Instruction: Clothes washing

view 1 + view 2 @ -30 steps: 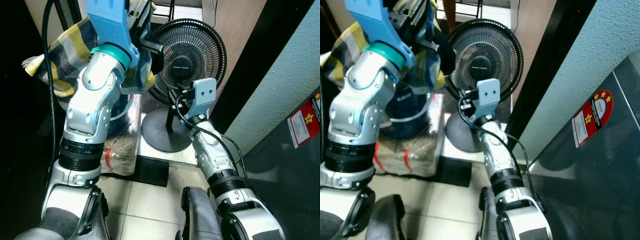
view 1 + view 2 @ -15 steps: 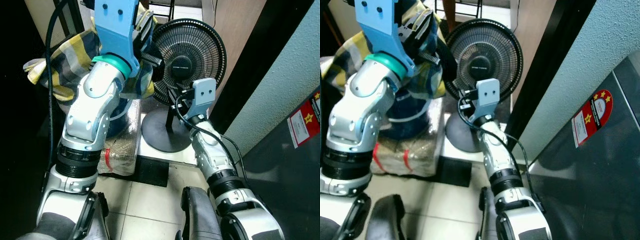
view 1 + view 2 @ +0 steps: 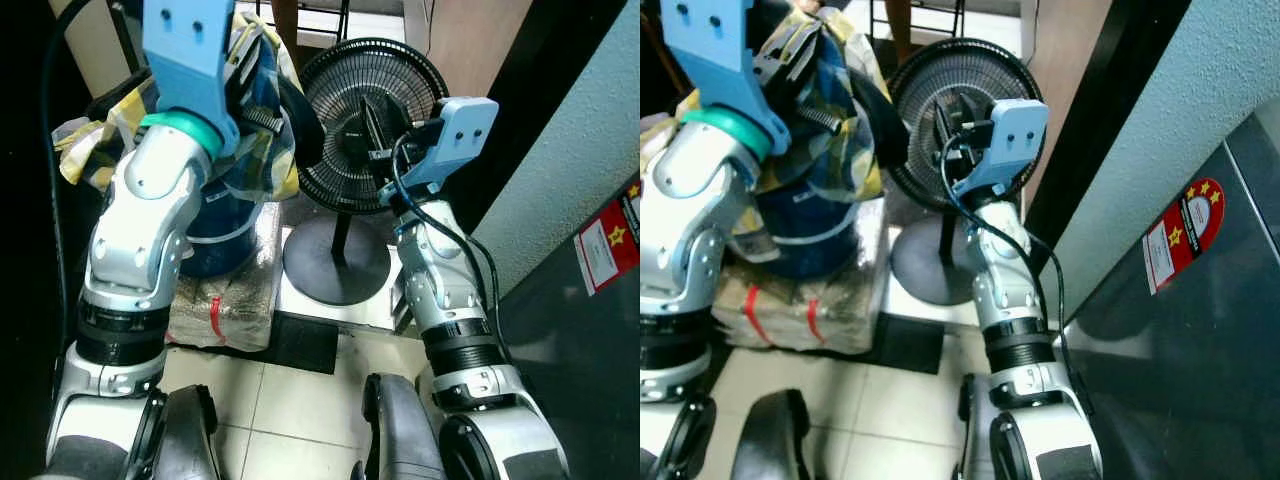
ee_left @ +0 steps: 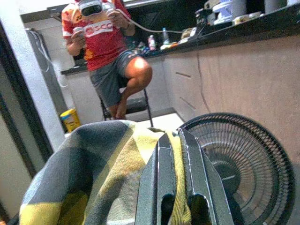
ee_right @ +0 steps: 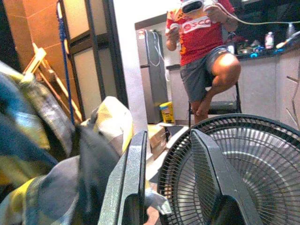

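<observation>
Clothes come first here: a plaid shirt (image 3: 255, 150) in yellow, grey and blue is bunched up high on the robot's left side, draped over and below the left gripper (image 4: 176, 154), whose two black fingers are pressed together with a fold of the cloth pinched between them. The bulk of the shirt hangs down and back from those fingertips, towards a dark blue tub (image 3: 215, 235) that sits on a wrapped bundle (image 3: 225, 300) beneath.

Just to the right of the shirt stands a black fan (image 3: 375, 120) on its round base. The right gripper (image 5: 168, 164) is raised in front of the fan's grille with its fingers spread and nothing between them; the shirt lies to its left, near but apart, so the left arm is plainly the one in charge of the cloth.

Compared with a second ago, the right arm has lifted from low by the fan's base up to grille height, and the left arm has swung the shirt a little further left. Beyond the fan, a person (image 5: 206, 51) sits on a stool.
</observation>
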You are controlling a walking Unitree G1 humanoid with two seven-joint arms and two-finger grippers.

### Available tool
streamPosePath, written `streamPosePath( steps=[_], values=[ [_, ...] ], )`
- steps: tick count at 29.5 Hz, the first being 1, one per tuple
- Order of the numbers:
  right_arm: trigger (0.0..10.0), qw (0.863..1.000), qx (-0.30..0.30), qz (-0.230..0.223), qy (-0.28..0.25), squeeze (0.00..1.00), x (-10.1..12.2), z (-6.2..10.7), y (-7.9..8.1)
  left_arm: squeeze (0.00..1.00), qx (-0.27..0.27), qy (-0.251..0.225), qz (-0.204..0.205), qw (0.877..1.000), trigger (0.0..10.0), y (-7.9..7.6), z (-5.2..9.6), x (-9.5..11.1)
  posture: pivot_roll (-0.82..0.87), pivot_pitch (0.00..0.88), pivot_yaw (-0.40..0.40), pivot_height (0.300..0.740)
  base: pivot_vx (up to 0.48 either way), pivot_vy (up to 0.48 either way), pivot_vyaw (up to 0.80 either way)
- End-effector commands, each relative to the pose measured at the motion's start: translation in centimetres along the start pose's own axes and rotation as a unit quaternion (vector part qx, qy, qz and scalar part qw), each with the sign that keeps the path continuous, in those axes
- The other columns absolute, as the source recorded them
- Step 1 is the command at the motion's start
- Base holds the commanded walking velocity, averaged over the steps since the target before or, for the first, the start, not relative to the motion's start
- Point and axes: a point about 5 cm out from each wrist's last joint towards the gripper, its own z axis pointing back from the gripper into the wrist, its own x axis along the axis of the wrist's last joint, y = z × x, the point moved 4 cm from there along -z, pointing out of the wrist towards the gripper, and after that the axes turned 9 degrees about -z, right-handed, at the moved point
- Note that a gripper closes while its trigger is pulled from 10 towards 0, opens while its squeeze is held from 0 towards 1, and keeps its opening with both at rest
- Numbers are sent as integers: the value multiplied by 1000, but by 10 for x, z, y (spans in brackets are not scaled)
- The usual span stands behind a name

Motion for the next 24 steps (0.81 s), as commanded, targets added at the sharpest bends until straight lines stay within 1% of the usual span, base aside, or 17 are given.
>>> streamPosePath(
  steps=[1,11,12,14,17,24],
  values=[
    [10000,1000,-10,-3,-3,0,3,-1,-3,0,16,6,-11,1000,10000,9,5,-1,89,14,-3,465,0,0,0],
    [10000,1000,0,-7,6,0,1,-1,3,0,20,9,-14,1000,10000,12,6,-1,95,5,-9,484,0,0,0],
    [10000,1000,2,-9,6,0,2,-2,4,0,20,8,-15,1000,10000,12,6,-1,95,6,-8,494,0,0,0],
    [10000,1000,2,-9,6,0,2,-2,4,0,20,8,-15,1000,10000,12,6,-1,95,6,-8,494,0,0,0],
    [10000,1000,3,-10,7,0,2,-2,5,0,20,8,-15,1000,10000,12,6,-2,93,10,-9,509,0,0,0],
    [10000,1000,3,-10,8,0,2,-2,5,0,19,10,-14,1000,10000,11,7,-3,91,14,-8,523,0,0,0]
  ],
)
